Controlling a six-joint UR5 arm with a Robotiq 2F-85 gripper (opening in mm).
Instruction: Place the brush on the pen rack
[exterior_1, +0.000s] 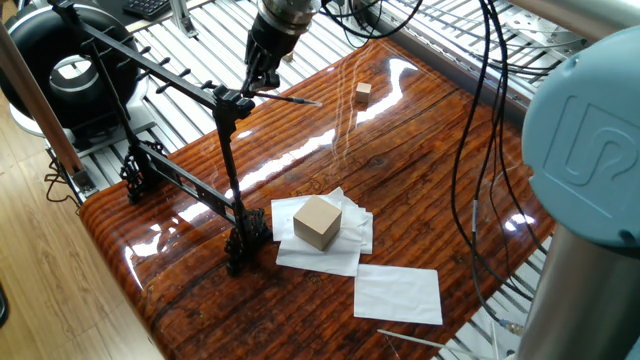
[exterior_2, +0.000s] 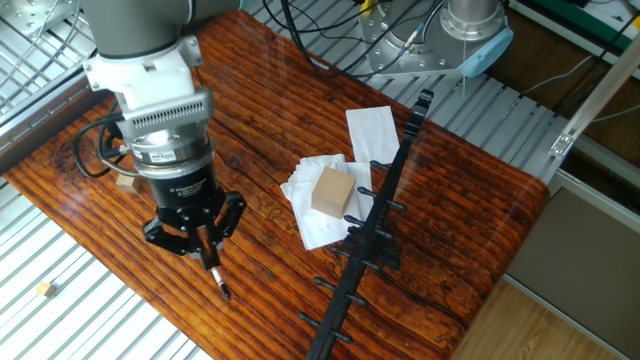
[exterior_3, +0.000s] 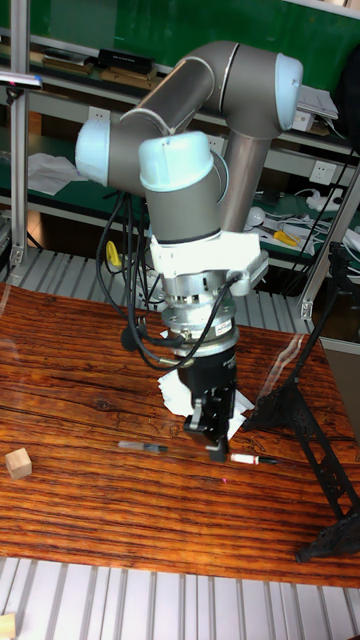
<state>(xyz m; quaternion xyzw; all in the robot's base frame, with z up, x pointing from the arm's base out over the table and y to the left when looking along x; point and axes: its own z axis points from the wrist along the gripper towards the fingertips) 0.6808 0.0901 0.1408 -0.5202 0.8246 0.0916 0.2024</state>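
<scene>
My gripper (exterior_1: 262, 78) is shut on the brush (exterior_1: 300, 99), a thin dark stick that pokes out sideways over the table's far end. It hangs right beside the near top end of the pen rack (exterior_1: 229, 160), a black frame with a long slanted pegged bar. Seen from the other side, the gripper (exterior_2: 206, 246) hovers near the table edge with the brush (exterior_2: 220, 282) pointing down-right, and the pen rack (exterior_2: 385, 195) stands further right. In the tall view the gripper (exterior_3: 215, 432) holds the brush (exterior_3: 255, 459) well above the wood, left of the pen rack (exterior_3: 320, 478).
A small wooden cube (exterior_1: 362, 93) lies on the table (exterior_1: 420, 190) behind the gripper. A cardboard box (exterior_1: 317, 221) sits on white papers beside the rack's foot. Another white sheet (exterior_1: 398, 293) lies near the front corner. Black cables (exterior_1: 470, 150) hang from the arm.
</scene>
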